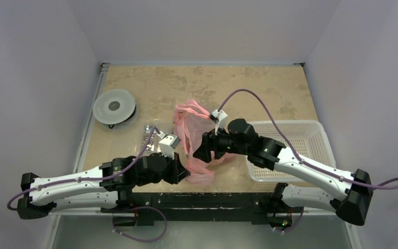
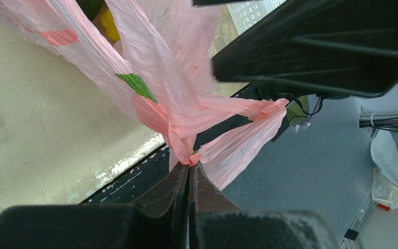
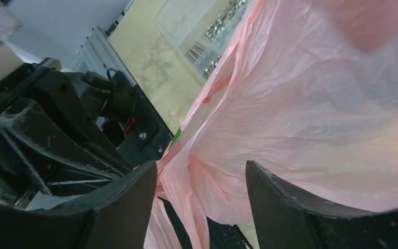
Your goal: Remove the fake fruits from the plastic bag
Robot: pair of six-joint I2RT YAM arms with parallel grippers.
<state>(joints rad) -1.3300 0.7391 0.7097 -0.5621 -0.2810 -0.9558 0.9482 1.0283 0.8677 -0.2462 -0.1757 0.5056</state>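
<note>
The pink plastic bag (image 1: pixel 194 136) is stretched up off the table's near middle, between both arms. My left gripper (image 2: pixel 190 165) is shut on a bunched, knotted bit of the bag (image 2: pixel 186 124) near the table's front edge. In the left wrist view, one yellow fake fruit (image 2: pixel 110 26) and a dark green one (image 2: pixel 90 6) show through the film at the top. My right gripper (image 3: pixel 202 174) is open just right of the left one, with loose folds of the bag (image 3: pixel 311 104) hanging between its fingers (image 3: pixel 129 199). No fruit shows in the right wrist view.
A white perforated basket (image 1: pixel 311 136) stands on the right side of the table. A clear box of small metal parts (image 1: pixel 149 134) lies just left of the bag, and a round grey disc (image 1: pixel 114 106) sits at the far left. A black rail (image 1: pixel 207 199) runs along the front edge.
</note>
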